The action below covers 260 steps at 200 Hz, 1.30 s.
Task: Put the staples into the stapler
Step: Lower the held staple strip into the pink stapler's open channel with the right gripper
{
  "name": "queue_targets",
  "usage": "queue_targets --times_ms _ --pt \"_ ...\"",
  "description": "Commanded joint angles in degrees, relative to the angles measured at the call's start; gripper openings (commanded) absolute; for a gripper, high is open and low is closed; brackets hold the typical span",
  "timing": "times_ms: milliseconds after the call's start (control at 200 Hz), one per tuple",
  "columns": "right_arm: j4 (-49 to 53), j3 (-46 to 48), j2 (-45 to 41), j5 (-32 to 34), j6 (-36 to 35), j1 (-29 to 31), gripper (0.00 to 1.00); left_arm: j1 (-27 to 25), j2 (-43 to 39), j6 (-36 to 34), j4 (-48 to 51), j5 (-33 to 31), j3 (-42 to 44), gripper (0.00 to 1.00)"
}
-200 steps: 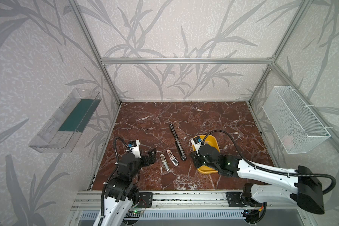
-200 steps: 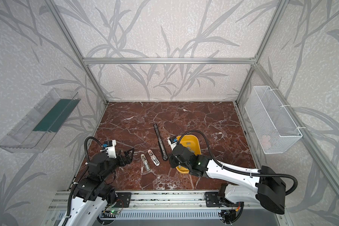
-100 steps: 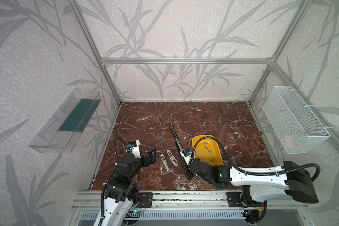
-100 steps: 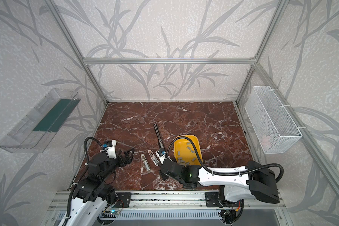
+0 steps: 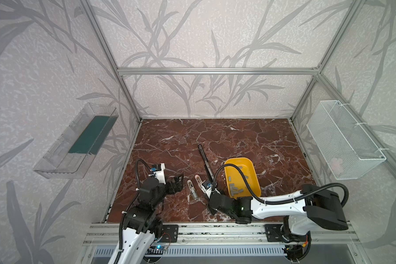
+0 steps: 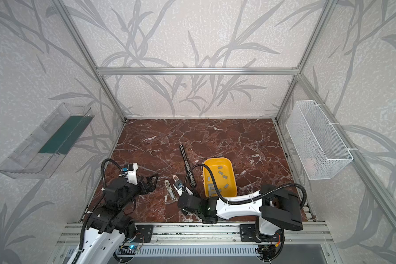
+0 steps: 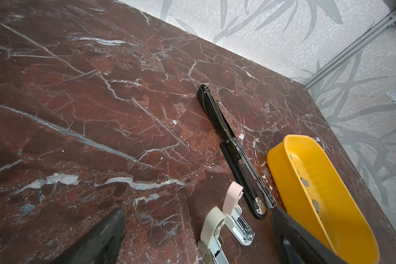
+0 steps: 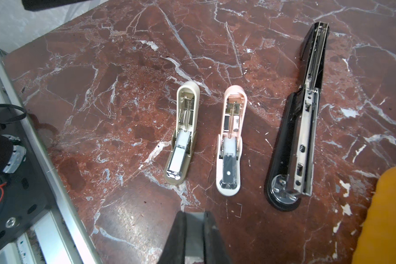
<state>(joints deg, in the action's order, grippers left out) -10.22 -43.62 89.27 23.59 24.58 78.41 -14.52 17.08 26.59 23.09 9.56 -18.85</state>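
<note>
Right tool (image 8: 194,216) pinches grey staple strip (image 8: 194,233) near pink stapler (image 8: 231,141), hinged open, magazine exposed for loading; left tool (image 5: 177,182) spread wide, idle.

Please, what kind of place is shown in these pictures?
Probably a robot test cell, not an office: an aluminium frame with wallpapered panels encloses a marble-pattern tabletop, and a left arm and a right arm are mounted on a rail.

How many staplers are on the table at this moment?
3. The long black stapler lies beside the yellow tray, the pink stapler next to it, the beige stapler farthest from the tray. None seems hidden.
</note>
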Motion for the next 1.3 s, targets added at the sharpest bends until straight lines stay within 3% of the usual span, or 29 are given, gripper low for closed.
queue_targets --times_ms 0,310,1295 --pt "-0.99 -3.32 2.32 0.51 -0.52 -1.11 0.07 -0.07 -1.3 0.39 -0.9 -0.33 0.84 0.99" --pt "0.99 -7.23 8.09 0.78 0.14 -2.47 0.03 -0.12 -2.11 0.39 -0.33 0.17 0.9 0.99" --pt "-1.26 -7.57 11.4 0.56 -0.14 -3.26 0.03 -0.07 -1.62 0.57 -0.7 0.41 0.94 0.99"
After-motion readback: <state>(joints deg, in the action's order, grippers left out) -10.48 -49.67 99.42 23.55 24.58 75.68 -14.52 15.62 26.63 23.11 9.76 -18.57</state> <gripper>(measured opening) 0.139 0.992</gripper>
